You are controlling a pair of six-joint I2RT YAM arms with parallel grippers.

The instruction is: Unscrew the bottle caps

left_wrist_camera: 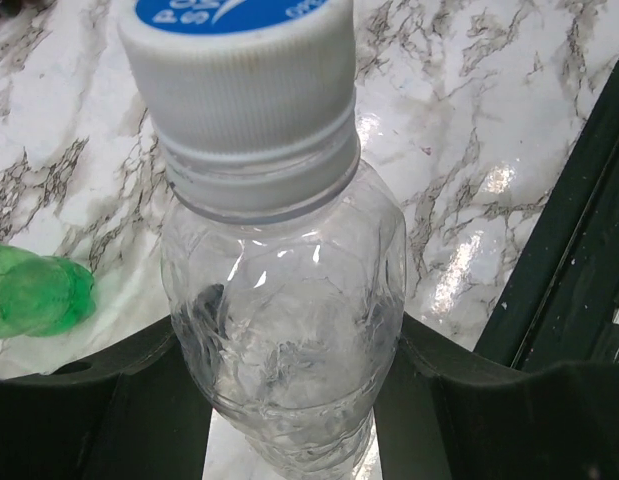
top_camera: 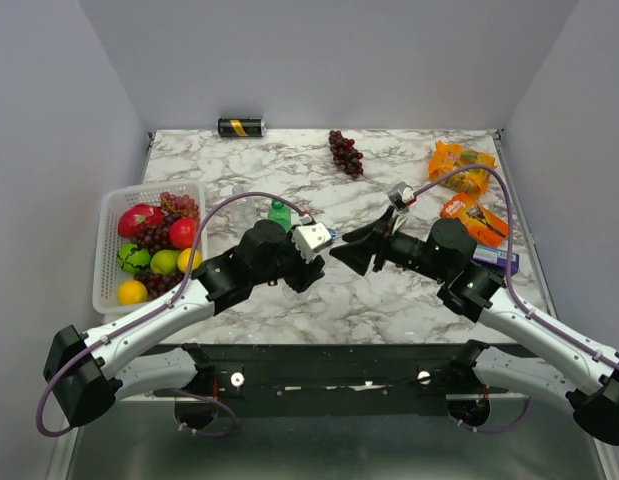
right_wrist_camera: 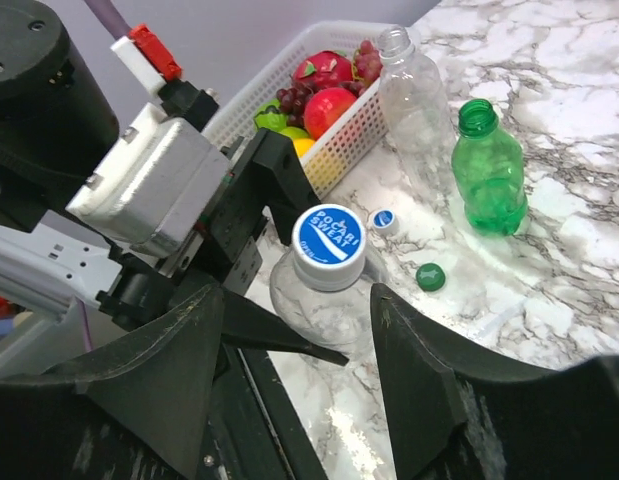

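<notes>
My left gripper [left_wrist_camera: 289,410] is shut on the body of a clear bottle [left_wrist_camera: 284,300] and holds it off the marble table. The bottle's white cap with a blue top [left_wrist_camera: 239,70] is on. In the right wrist view that cap [right_wrist_camera: 329,245] points at my right gripper [right_wrist_camera: 299,300], which is open, one finger on each side of the cap and not touching it. The two grippers meet at the table's middle [top_camera: 334,245]. A green bottle [right_wrist_camera: 489,180] and another clear bottle [right_wrist_camera: 414,95] stand uncapped beside the basket. A loose white cap [right_wrist_camera: 385,219] and a green cap [right_wrist_camera: 430,276] lie near them.
A white basket [top_camera: 107,215] of fruit stands at the left. Dark grapes [top_camera: 346,152] and a black-and-gold can [top_camera: 241,127] lie at the back. Orange snack packets [top_camera: 459,165] and a purple box [top_camera: 494,258] are at the right.
</notes>
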